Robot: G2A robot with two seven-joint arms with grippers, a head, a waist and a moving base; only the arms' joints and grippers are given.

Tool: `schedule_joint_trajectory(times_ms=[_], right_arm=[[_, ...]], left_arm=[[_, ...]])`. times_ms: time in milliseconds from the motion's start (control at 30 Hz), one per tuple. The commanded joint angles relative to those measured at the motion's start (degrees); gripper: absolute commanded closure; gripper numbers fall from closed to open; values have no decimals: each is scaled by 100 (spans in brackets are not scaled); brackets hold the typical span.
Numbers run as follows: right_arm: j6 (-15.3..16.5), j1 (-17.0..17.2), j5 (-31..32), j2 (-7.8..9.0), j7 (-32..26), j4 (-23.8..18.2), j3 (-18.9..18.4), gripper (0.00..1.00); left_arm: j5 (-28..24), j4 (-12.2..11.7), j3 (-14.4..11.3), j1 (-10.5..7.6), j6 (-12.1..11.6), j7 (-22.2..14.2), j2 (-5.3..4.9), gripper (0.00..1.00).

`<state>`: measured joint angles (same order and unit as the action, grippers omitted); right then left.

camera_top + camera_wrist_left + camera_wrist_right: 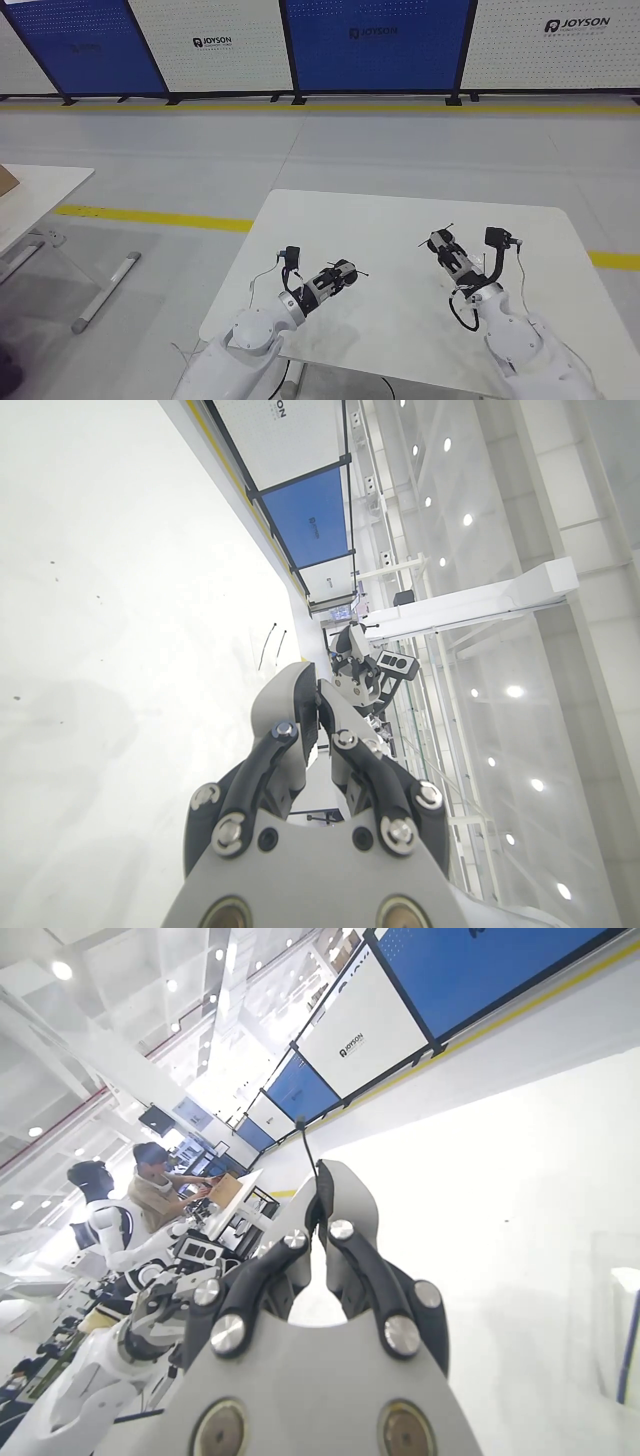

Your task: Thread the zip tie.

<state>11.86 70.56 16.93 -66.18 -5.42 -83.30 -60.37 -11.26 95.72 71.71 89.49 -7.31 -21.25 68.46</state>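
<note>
While my right hand [322,1180] clamps the zip tie [306,1143], its head poking up at mid-frame, my left hand [315,682] is closed on another zip tie. Grasping seems done; next both hands, well apart, must meet, aligning tail with head.

The left arm [255,335] and the right arm [515,340] have smooth, rounded white shells with black bands at the wrist joints. Each wrist carries a small black box [497,238], with thin dark cables [458,310] looping beside it. The left gripper [316,695] and the right gripper [322,1178] look alike: a pale grey base plate with two round brass-rimmed recesses, black curved link bars pinned by shiny silver screws [342,1229], and two broad light-grey fingers [357,1198] lined inside with black ribbed pads.
</note>
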Motion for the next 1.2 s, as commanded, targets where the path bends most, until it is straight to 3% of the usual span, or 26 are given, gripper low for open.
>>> schedule_joint_trajectory(times_ms=[0, 133, 233, 400, 533, 600, 1167], right_arm=[[0, 0, 0, 0, 0, 0, 0, 100], [282, 107, -126, 35, -371, -39, -128, 100], [726, 292, -312, 109, -830, -124, -389, 100], [762, 857, -324, 219, -1000, -773, -705, 100], [762, 1271, -76, 243, -594, -1291, -628, 100], [762, 1310, 250, 236, -298, -1286, -550, 100], [762, 1310, 250, 236, -298, -1286, -550, 100]], left_arm=[[0, 0, 0, 0, 0, 0, 0, 100], [0, 0, 0, 0, 0, 0, 0, 100], [0, 0, 0, 0, 0, 0, 0, 100], [0, 0, 0, 0, 0, 0, 0, 100], [0, 0, 0, 0, 0, 0, 0, 100], [0, 0, 0, 0, 0, 0, 0, 100], [0, 0, 0, 0, 0, 0, 0, 100]])
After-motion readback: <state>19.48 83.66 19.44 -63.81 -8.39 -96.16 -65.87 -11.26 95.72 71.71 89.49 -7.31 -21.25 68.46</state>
